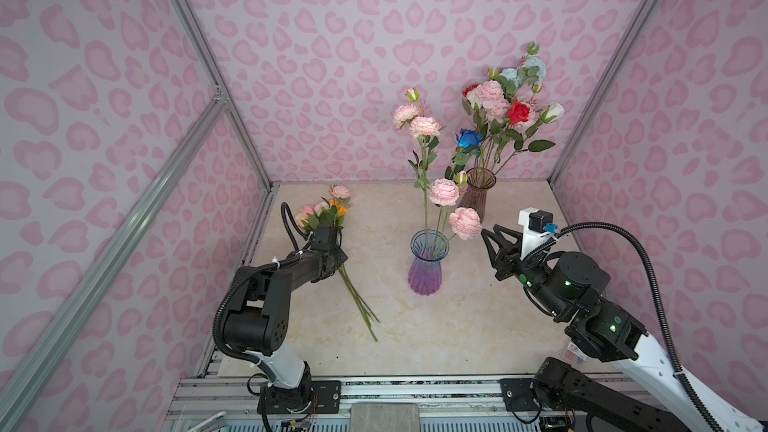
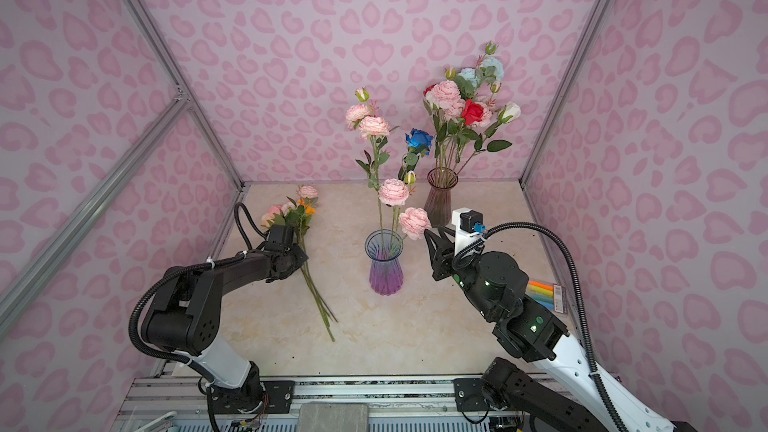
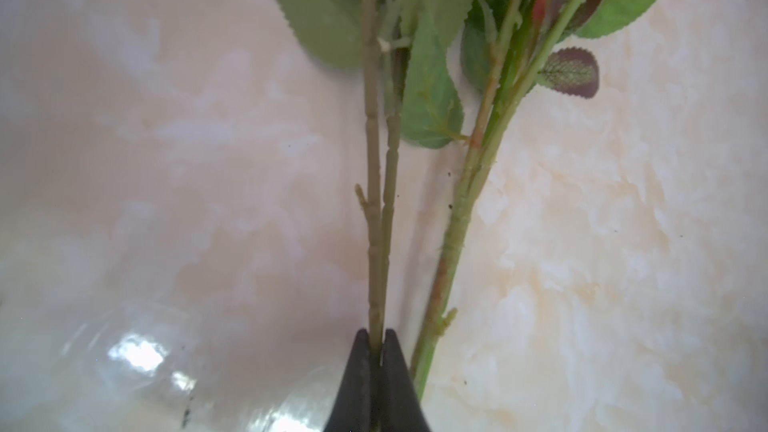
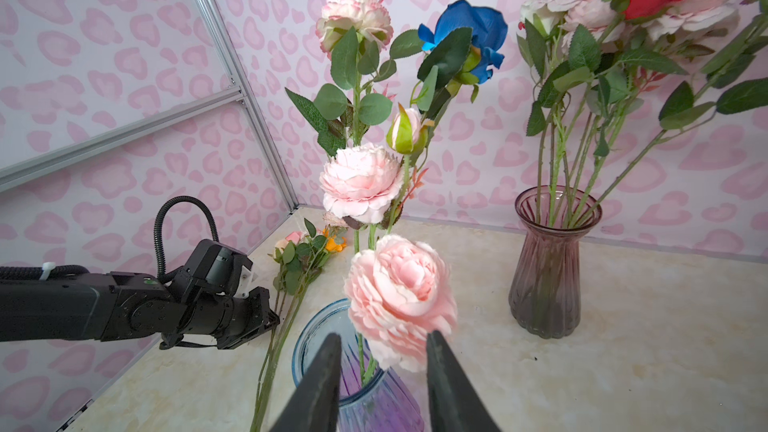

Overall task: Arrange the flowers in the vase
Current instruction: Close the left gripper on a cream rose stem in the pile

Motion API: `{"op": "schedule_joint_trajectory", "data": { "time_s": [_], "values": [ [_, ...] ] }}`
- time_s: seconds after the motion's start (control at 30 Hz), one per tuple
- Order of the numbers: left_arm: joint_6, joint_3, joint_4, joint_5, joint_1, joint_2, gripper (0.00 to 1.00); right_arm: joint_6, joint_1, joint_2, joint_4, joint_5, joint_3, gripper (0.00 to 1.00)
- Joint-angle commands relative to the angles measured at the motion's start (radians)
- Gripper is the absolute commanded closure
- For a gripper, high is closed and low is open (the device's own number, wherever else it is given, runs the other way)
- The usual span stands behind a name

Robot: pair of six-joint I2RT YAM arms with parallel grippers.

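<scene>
Stems [image 3: 375, 201] of the loose flowers [image 1: 330, 216], lying left of the vase [image 1: 428, 272], look light, thin and stiff — left gripper [image 3: 376, 340] pinches one on bare stem below the leaves [image 3: 432, 97]; right gripper [image 4: 383, 336] stands spread, empty

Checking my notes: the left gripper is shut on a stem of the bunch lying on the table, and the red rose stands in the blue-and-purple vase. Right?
Not quite: both top views show the red rose standing in the smoky pink vase at the back, not the blue-and-purple vase. The left gripper is indeed shut on a stem of the bunch lying on the table.
</scene>
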Motion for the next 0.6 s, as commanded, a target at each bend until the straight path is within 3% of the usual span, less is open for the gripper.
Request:
{"op": "schedule_joint_trajectory", "data": {
  "time_s": [0.0, 0.2, 0.57],
  "values": [
    [0.001, -0.014, -0.021, -0.011, 0.003, -0.036, 0.97, 0.011, 0.0, 0.002, 0.006, -0.006, -0.007, 0.65],
    [0.015, -0.038, -0.058, -0.018, 0.003, -0.097, 0.92, 0.013, 0.0, 0.006, 0.018, -0.013, -0.007, 0.65],
    [0.062, -0.056, -0.12, 0.017, -0.001, -0.331, 0.97, 0.02, 0.0, 0.017, 0.03, -0.023, -0.008, 0.65]
  ]
}}
